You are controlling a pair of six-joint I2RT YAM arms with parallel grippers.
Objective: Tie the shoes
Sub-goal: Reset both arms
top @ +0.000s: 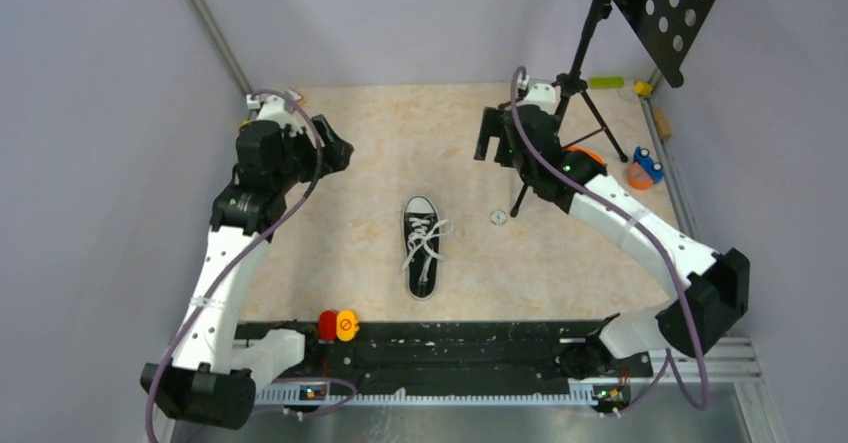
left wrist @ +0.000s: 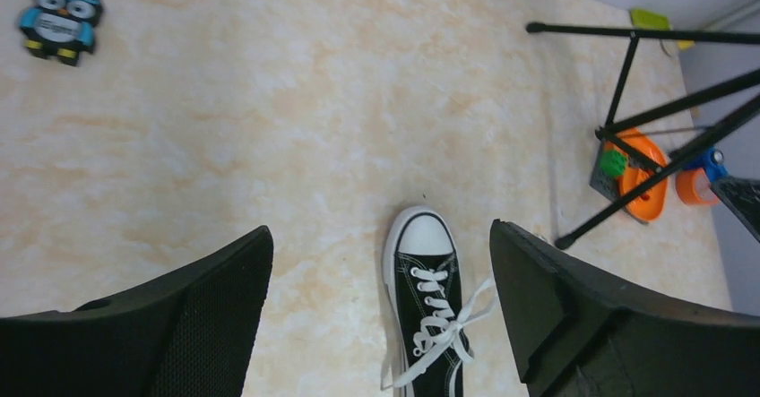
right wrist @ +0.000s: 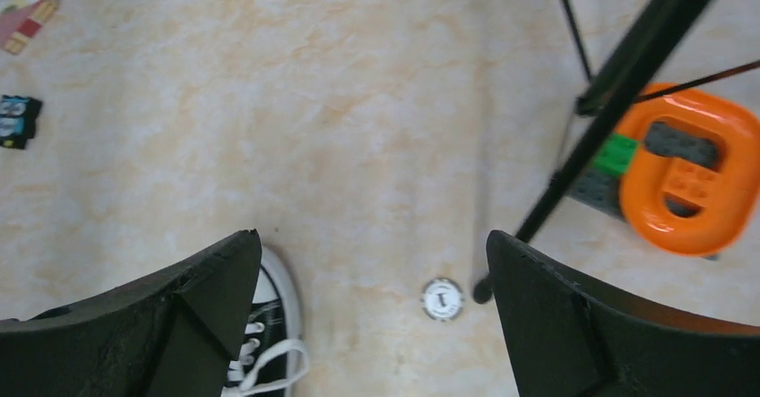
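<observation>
The black canvas sneaker (top: 421,246) is lying flat near the middle of the desk (top: 400,133), its rounded white rubber toe cap pointing away from the arm bases and a thin white sole edge outlining its long oval shape. Its flat white laces (left wrist: 439,312) are zigzagging up the tongue and spilling in loose ribbon-like ends to both sides. I cannot tell whether they are forming a finished bow. The desk top is showing a smooth, marbled beige and peach surface.

The left hand (left wrist: 380,236) is hanging released above the desk beyond the toe, touching nothing. Its broad matte black fingers (left wrist: 206,325) are standing wide apart, with a fine woven-looking texture on the inner face. The right hand (right wrist: 372,240) is likewise spread wide and gripping nothing, its wedge-shaped black fingers framing the bare desk just right of the sneaker.

A small round white disc (right wrist: 443,298) is lying on the desk to the right of the shoe, close to one foot of a thin black metal tripod (right wrist: 627,65). A glossy orange plastic ring (right wrist: 690,182) is sitting under the tripod legs, with a studded green brick (right wrist: 618,153) beside it. A small blue owl figure (left wrist: 59,21) is resting well apart on the desk's left side.
</observation>
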